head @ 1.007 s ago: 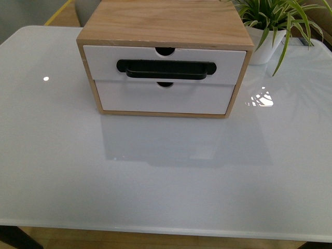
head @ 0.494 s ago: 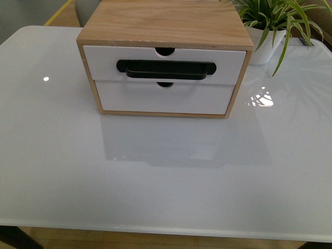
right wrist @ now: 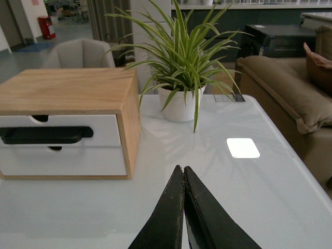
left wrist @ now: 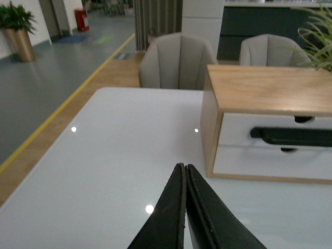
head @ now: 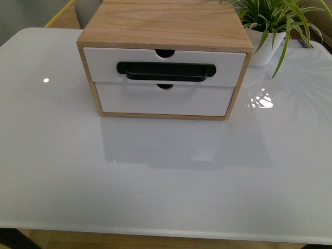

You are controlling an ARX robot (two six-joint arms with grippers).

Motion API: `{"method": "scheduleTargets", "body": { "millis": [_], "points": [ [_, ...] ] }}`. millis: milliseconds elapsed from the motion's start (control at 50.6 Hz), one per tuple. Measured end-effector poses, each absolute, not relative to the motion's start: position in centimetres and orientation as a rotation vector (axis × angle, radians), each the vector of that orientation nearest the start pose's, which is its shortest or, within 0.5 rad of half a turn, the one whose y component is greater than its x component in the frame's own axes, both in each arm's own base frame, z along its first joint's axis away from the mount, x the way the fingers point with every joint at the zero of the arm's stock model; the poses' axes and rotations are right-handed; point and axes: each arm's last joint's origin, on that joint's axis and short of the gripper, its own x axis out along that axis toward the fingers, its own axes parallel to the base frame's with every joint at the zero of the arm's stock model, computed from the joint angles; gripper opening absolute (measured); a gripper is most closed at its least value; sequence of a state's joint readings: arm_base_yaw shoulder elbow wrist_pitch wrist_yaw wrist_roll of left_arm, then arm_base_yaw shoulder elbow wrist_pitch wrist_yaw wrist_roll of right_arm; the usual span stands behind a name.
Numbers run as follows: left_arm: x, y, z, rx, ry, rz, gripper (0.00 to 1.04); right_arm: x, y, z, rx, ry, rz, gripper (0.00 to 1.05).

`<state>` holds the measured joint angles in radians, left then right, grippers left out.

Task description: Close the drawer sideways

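Observation:
A light wood cabinet point(head: 166, 23) stands at the back middle of the white table point(head: 166, 176). Its upper drawer point(head: 104, 65) has a white front, a long black bar handle point(head: 166, 70) and a semicircular notch in its top edge, and sits flush in the cabinet. It also shows in the left wrist view point(left wrist: 238, 148) and in the right wrist view point(right wrist: 106, 127). Neither arm shows in the front view. My left gripper point(left wrist: 183, 167) is shut and empty, off the cabinet's left side. My right gripper point(right wrist: 181, 169) is shut and empty, off its right side.
A plain white handleless drawer front point(head: 163, 101) sits under the handled one. A potted green plant point(head: 270, 31) in a white pot stands right of the cabinet, also in the right wrist view point(right wrist: 181, 98). Grey chairs point(left wrist: 176, 59) stand behind the table and a brown sofa point(right wrist: 285, 88) beside it.
The front view has shifted slightly, so the cabinet sits a few pixels lower in the picture. Nothing else has visibly moved.

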<state>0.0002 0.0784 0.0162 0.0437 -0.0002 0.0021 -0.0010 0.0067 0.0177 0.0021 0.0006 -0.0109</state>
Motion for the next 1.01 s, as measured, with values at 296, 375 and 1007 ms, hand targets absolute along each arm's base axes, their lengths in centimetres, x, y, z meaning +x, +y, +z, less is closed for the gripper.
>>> {"method": "scheduleTargets", "body": {
  "millis": [296,375,1007],
  "points": [
    [9.71,0.0,16.87,0.002,-0.011,0.0,0.07,9.69,-0.01,16.93,-0.011,-0.014,-0.002,0.08],
    [9.71,0.0,16.87,0.002,-0.011,0.0,0.24,9.69,-0.01,16.93,-0.011,-0.014,-0.002,0.26],
    [9.71,0.0,16.87,0.002,-0.011,0.0,0.96,9.69,-0.01,16.93,-0.01,-0.014,-0.002,0.96]
  ]
}}
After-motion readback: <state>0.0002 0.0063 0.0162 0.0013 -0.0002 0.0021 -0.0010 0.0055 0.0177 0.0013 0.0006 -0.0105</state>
